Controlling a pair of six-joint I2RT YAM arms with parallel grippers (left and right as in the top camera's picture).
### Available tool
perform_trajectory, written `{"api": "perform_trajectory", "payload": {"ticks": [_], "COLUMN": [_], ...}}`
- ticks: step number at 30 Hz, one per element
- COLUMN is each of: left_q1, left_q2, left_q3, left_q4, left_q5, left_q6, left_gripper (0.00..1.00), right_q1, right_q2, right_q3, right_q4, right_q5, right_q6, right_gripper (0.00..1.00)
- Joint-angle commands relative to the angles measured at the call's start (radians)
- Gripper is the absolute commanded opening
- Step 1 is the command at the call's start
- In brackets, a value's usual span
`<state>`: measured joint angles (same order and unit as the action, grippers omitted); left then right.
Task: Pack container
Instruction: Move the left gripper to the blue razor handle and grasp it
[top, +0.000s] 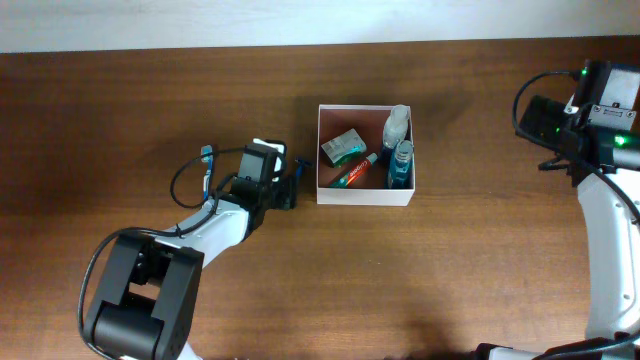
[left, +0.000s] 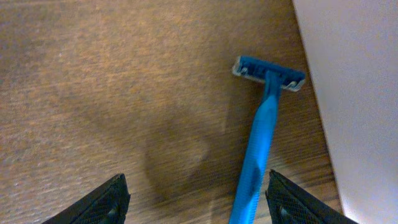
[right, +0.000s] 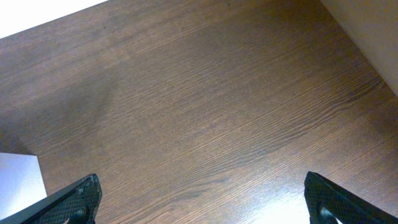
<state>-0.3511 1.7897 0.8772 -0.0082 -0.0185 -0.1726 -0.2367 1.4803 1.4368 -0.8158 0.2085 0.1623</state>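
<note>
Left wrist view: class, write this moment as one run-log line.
left gripper: open over blue razor | razor: on table beside container | right gripper: open, empty

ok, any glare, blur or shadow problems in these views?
Overhead: evenly lit, sharp. Left wrist: soft focus, blue plastic razor still readable, dim shadow blot on the brown wooden table beside it. Right wrist: bright glare on the wood at bottom edge, shadow upper left.

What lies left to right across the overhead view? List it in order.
Left pincer → container, with the green-and-white packet then the blue bottle inside it → right arm.
</note>
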Motion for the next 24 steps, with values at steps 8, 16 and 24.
{"api": "perform_trajectory", "payload": {"ticks": [8,16,24], "left_q1": [-0.048,-0.048,-0.048], "left_q2": [0.0,0.026,0.058], "left_q3": [0.005,0.005,0.005], "left_q4": [0.022,0.015,0.019], "left_q5": [0.023,0.011,0.012], "left_q6": [0.009,0.01,0.009], "left_gripper": [0.67,0.55,0.53], "right_q1": [0.0,0.0,0.0], "right_q2": [0.003,0.003,0.003], "right_q3": [0.008,0.008,0.008], "right_q4": [0.0,0.0,0.0], "right_q5": [0.006,0.006,0.006], "right_q6": [0.011,0.011,0.011], "right_gripper": [0.99,0.99,0.99]}}
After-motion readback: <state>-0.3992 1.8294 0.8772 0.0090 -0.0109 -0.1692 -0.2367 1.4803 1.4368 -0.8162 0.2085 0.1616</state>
